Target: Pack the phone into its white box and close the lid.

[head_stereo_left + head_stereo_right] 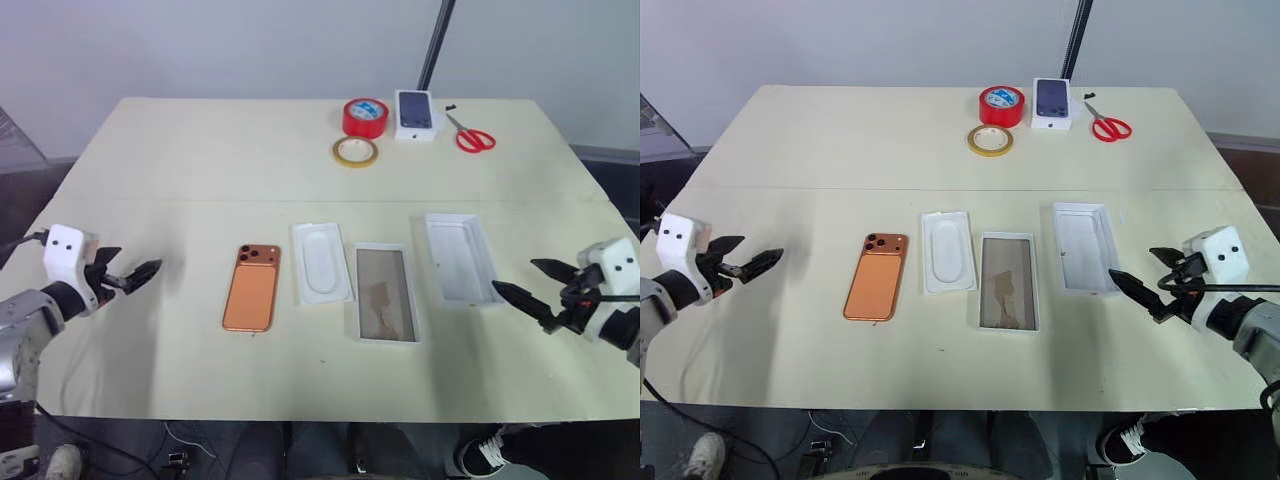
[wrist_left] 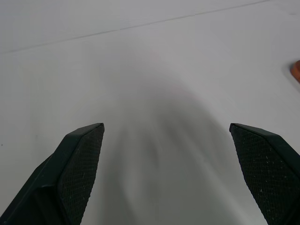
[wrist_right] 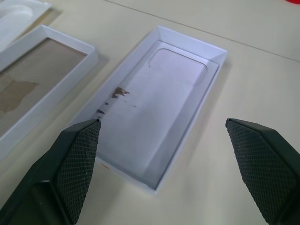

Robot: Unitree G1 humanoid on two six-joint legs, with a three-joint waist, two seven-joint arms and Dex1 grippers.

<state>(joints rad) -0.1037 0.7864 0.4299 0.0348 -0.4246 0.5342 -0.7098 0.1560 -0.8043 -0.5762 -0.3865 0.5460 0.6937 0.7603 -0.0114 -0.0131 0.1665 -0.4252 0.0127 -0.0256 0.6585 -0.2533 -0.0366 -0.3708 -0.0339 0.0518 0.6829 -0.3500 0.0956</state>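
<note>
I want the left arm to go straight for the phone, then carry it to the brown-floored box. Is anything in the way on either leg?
Nothing lies between the open left gripper and the phone, just bare table. Between the phone and the white box lies the flat white insert, so the phone would probably have to be lifted over it.

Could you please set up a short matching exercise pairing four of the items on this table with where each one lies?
Things:
1. phone
2. white box
3. lid
4. scissors

Places:
A. far edge of the table, beside the small box with a phone picture
B. end of the row nearest the right hand
C. end of the row nearest the left hand
D. between the flat white insert and the lid

Pairs: 1-C, 2-D, 3-B, 4-A
</note>
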